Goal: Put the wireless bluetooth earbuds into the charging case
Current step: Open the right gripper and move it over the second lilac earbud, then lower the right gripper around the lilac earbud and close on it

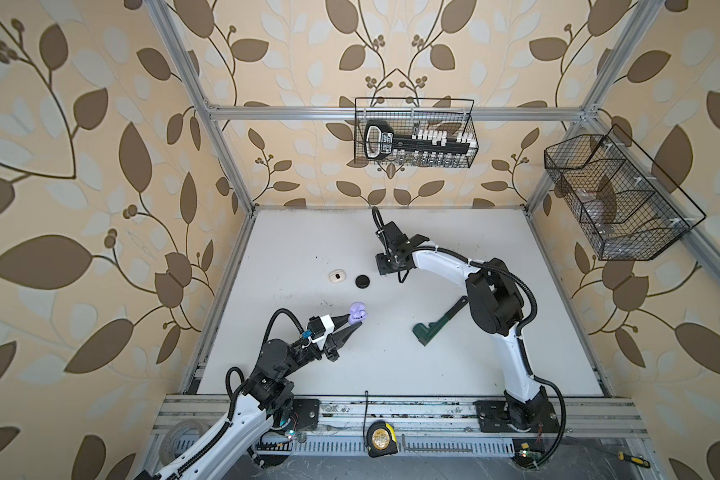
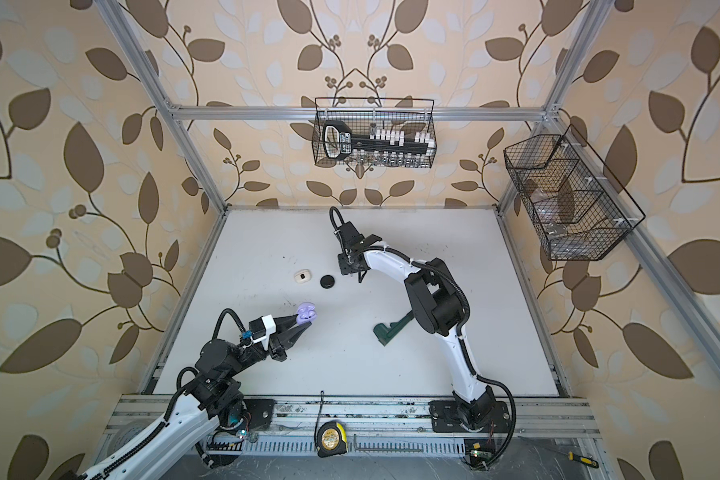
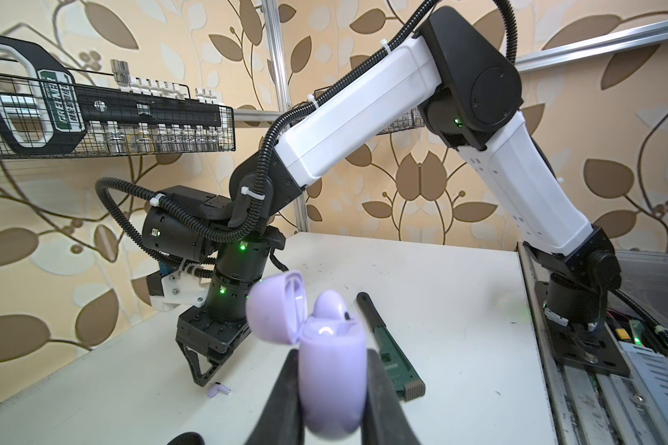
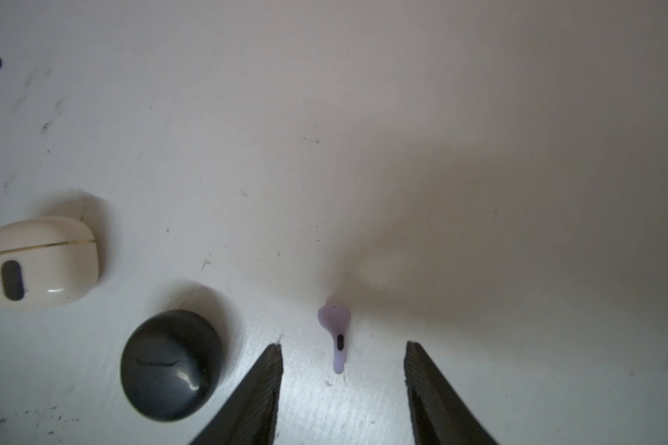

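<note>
Your left gripper (image 1: 352, 321) is clamped hard on the lilac case (image 3: 330, 385), one finger on each side of the body, and holds it up off the table (image 1: 474, 249) at the near left. The lid (image 3: 274, 304) is flipped open. One lilac earbud (image 3: 330, 308) sits in the case; the left wrist view is too blurred to say whether it is fully seated.

Your right gripper (image 4: 343, 346) points down at the table, further back and right of centre, with the jaws roughly half open and holding nothing. The loose lilac earbud (image 4: 338, 335) lies flat on the table between the fingertips, clear of both, with its stem towards the gripper.

The black case (image 4: 170, 364) is just beside that gripper and the white case (image 4: 39, 262) is next to it; both are shut. The green wrench (image 1: 435, 320) lies well apart, nearer the right arm's base.
</note>
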`<action>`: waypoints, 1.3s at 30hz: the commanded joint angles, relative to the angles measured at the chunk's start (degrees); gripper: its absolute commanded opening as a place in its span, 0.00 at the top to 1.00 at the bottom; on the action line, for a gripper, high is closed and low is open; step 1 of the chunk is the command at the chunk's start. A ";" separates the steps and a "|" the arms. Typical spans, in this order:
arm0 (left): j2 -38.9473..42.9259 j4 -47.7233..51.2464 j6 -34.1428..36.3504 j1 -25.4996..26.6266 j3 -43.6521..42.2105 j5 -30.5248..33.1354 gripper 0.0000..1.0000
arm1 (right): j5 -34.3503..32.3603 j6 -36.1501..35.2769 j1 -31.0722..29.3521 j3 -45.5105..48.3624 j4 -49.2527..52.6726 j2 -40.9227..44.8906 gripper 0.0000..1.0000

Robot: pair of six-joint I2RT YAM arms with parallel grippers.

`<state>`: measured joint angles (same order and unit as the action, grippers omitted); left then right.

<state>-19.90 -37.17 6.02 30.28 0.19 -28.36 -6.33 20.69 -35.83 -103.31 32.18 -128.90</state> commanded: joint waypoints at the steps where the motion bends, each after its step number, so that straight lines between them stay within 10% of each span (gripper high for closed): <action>1: -0.14 -1.95 1.01 -0.31 0.41 0.24 1.00 | 0.42 -0.72 -0.46 -1.90 1.85 -1.94 0.47; 39: -0.14 -1.24 0.84 -0.32 0.43 0.23 1.00 | -3.89 0.36 -1.57 -6.12 4.83 -8.32 0.72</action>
<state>-19.99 -37.06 6.02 30.28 0.19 -28.05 -8.82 21.15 -37.06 -108.99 35.48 -135.22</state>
